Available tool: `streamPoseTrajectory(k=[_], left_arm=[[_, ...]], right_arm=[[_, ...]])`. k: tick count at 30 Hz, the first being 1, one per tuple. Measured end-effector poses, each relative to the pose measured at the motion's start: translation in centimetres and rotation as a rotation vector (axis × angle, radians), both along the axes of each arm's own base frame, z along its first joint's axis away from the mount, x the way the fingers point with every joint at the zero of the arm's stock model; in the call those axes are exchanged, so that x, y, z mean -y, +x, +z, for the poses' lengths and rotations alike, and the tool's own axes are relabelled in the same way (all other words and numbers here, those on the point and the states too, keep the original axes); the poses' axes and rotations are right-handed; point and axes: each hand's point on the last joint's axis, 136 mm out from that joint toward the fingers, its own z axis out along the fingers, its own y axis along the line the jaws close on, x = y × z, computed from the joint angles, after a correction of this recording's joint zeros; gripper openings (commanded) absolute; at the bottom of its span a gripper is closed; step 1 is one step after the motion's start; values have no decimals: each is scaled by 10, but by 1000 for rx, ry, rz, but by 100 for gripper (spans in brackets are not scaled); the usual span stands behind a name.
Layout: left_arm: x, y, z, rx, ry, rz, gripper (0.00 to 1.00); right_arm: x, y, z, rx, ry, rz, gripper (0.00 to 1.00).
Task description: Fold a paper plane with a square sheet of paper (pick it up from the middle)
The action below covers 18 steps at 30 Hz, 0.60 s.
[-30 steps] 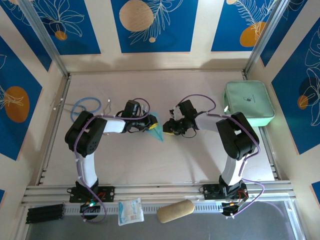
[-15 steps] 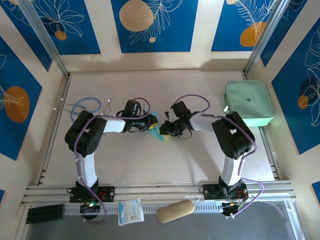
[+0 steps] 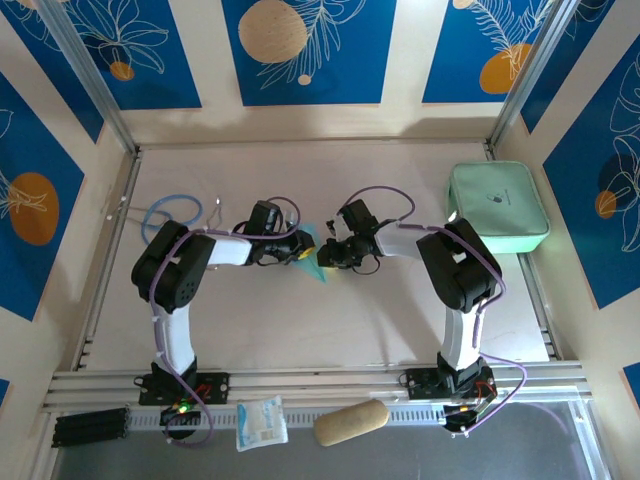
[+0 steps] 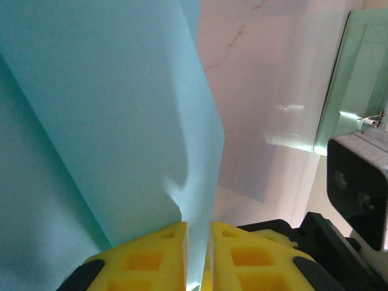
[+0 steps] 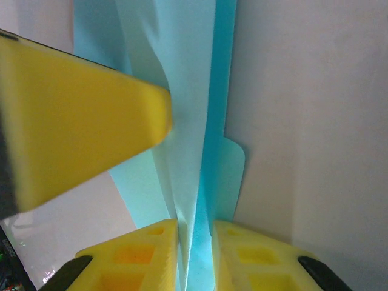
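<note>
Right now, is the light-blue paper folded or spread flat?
Folded. The paper plane shows layered creases and a narrow point, between the fingers of the left gripper and the right gripper.

Light-blue paper plane (image 3: 318, 268) at frame centre — yellow pads on the left end effector (image 4: 198, 242) and right end effector (image 5: 194, 242). Mint-green case (image 3: 497, 208) at right; pale pink surface (image 3: 300, 320); blue wall panels (image 3: 350, 80) with orange discs and white leaves.

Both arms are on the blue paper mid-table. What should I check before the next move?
1. Left gripper shut on the paper plane: not yet, still closing.
2. Right gripper has the same paper pinched between its fingers: not yet, still closing.
3. Paper untorn: cannot tell; it dents at the left gripper.
4. Grippers apart from each other: cannot tell, they are very close.
5. Mint-green case away from the work: ok.
</note>
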Motion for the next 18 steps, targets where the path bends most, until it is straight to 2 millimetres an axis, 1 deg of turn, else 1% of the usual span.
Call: streamPoseTrajectory(k=[5, 15, 18], left_arm=[[0, 0, 0, 0, 0, 0, 15], [1, 1, 1, 3, -4, 1, 14], [1, 1, 1, 5, -5, 1, 15]], right_arm=[[-4, 1, -1, 11, 10, 25, 22], [-11, 3, 2, 52, 47, 76, 10], [-14, 3, 5, 61, 69, 89, 9]])
